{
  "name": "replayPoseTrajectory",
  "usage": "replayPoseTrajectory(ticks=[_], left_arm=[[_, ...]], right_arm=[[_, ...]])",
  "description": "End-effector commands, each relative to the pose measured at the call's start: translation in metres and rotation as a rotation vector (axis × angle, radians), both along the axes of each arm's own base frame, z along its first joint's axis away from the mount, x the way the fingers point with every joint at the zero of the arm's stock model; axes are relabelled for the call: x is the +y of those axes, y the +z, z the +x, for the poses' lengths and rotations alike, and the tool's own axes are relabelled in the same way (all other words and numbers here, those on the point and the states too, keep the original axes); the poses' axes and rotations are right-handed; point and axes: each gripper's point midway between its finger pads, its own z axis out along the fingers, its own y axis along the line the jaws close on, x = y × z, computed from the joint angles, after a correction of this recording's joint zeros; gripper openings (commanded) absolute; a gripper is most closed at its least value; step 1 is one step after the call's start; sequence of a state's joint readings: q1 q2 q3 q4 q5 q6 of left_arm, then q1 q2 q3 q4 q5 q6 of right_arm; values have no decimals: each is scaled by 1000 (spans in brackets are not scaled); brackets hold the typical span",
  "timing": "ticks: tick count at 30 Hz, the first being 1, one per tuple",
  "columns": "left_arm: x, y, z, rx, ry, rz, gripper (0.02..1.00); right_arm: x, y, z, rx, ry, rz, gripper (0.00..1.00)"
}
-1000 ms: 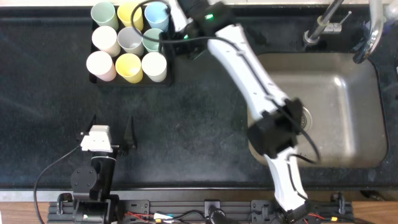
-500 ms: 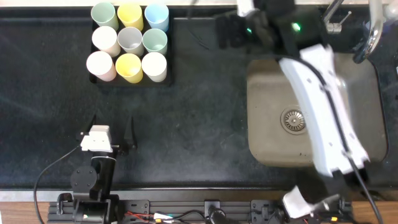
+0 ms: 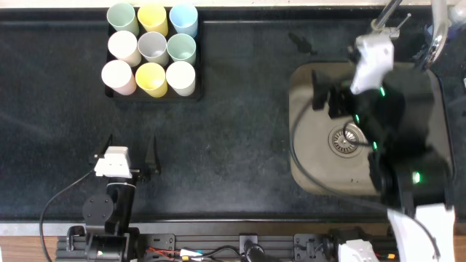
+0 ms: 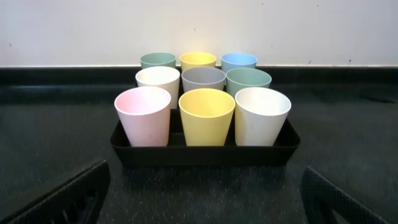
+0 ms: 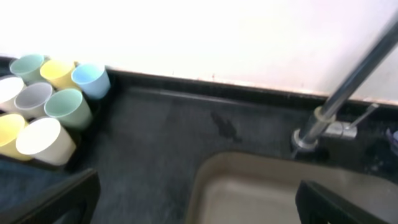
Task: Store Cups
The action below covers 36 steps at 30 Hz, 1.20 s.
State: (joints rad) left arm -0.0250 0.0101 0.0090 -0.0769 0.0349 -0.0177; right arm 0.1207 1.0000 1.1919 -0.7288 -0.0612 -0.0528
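Nine pastel plastic cups [image 3: 152, 46] stand in a black rectangular tray [image 4: 205, 154] at the counter's back-left, the rear row half hidden. The left gripper [image 3: 131, 143] gapes wide and empty. So does the right gripper [image 5: 199, 208], by the steel sink [image 3: 314, 164].

No writing, label, number or sign can be read anywhere from where I stand. The cups [image 4: 206, 115] and their tray [image 4: 205, 154], straight ahead of the left gripper [image 3: 132, 138], have plain faces.

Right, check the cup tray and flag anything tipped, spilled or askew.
Nothing stands out. All nine pastel plastic cups stand upright in three tidy rows inside the black rectangular tray, none tipped or spilled.
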Motion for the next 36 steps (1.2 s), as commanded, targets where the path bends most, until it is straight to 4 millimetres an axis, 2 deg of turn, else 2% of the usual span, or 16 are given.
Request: replayPoseTrajectory(ticks=[1,5,9,14,20,24,30,36], left_arm=[[-4,0,-1,-3,-21,20,998],[-4,0,-1,-3,-21,20,1000],[-4,0,-1,-3,-21,20,1000],[-4,0,-1,-3,-21,20,1000],[-4,0,-1,-3,-21,20,1000],[-4,0,-1,-3,-21,20,1000],[-4,0,-1,-3,-21,20,1000],[-4,0,-1,-3,-21,20,1000]], right_arm=[[3,-17,-24,-67,48,45,998],[5,-35,-43,-125,42,120,998],[3,-64,-59,-122,2,220,998],[1,-91,-70,-175,-5,236,998],[0,-95,-74,-395,19,242,998],[-2,-98,-80,-511,52,112,998],[-10,-114,-82,-555,8,75,998],[-9,-130,-80,-555,-1,150,996]])
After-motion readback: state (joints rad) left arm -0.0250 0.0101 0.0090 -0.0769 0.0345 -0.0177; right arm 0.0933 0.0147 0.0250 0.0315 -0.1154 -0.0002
